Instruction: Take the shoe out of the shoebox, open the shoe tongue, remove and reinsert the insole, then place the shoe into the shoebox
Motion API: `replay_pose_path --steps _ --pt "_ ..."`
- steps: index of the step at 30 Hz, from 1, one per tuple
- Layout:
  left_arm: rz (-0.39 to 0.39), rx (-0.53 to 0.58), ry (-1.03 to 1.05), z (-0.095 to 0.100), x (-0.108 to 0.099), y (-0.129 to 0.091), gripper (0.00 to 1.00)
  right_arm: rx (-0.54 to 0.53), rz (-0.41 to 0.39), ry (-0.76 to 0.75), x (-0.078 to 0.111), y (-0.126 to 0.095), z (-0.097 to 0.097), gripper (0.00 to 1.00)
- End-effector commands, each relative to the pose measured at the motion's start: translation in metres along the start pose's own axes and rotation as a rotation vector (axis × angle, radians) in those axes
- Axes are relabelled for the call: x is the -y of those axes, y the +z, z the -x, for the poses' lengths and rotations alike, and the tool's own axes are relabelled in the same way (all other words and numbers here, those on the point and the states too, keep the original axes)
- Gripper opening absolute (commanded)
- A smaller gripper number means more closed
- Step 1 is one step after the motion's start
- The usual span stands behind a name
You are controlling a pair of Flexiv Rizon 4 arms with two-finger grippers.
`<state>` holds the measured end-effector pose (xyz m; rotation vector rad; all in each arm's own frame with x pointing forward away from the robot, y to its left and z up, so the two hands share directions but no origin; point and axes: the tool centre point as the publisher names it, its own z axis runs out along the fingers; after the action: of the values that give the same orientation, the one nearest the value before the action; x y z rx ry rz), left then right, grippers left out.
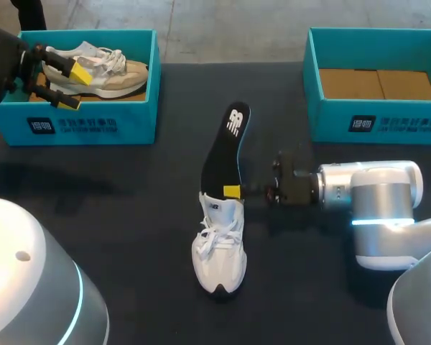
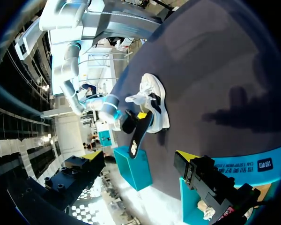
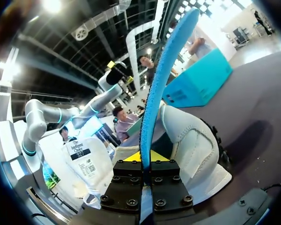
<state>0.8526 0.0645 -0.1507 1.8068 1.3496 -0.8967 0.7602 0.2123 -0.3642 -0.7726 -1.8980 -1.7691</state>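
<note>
A white shoe (image 1: 219,248) stands on the dark table near the middle, toe toward the front edge. A black insole (image 1: 226,154) sticks out of its opening, slanting away from the heel. My right gripper (image 1: 233,191) is shut on the insole just above the shoe's collar. In the right wrist view the insole's blue underside (image 3: 166,70) rises edge-on from between the shut fingers (image 3: 146,161), with the shoe (image 3: 187,140) beside them. My left gripper (image 1: 73,86) hangs open over the left teal shoebox (image 1: 93,126), which holds a beige and white shoe (image 1: 111,72).
A second teal shoebox (image 1: 377,118) sits at the back right with only cardboard in it. The left wrist view shows the white shoe (image 2: 152,101) and insole (image 2: 133,133) far off across the dark table.
</note>
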Motion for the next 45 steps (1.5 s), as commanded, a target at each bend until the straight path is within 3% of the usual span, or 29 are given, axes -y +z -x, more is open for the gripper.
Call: replay_pose_path --steps 1,12,29,31,33,34,36,45 --pt "0.001 0.000 0.002 0.000 0.000 0.001 1.00 0.000 -0.045 0.024 0.013 0.008 0.000 0.00" --pt "0.001 0.000 0.002 0.000 0.000 0.001 1.00 -0.017 -0.072 0.039 0.018 0.008 0.004 0.00" --pt "0.001 0.000 0.002 0.000 0.000 0.001 1.00 -0.045 -0.046 0.008 0.007 0.005 0.001 0.00" --pt "0.001 0.000 0.002 0.000 0.000 0.001 1.00 -0.045 -0.044 0.006 0.006 0.006 0.002 0.09" --pt "0.001 0.000 0.002 0.000 0.000 0.001 1.00 -0.045 -0.043 0.004 0.004 0.006 0.002 0.32" --pt "0.001 0.000 0.002 0.000 0.000 0.001 1.00 -0.045 -0.043 0.003 0.003 0.006 0.002 0.35" --pt "0.001 0.000 0.002 0.000 0.000 0.001 1.00 -0.044 -0.041 -0.002 0.001 0.006 0.002 0.39" --pt "0.001 0.000 0.002 0.000 0.000 0.001 1.00 -0.037 -0.028 -0.033 -0.011 0.006 -0.001 0.40"
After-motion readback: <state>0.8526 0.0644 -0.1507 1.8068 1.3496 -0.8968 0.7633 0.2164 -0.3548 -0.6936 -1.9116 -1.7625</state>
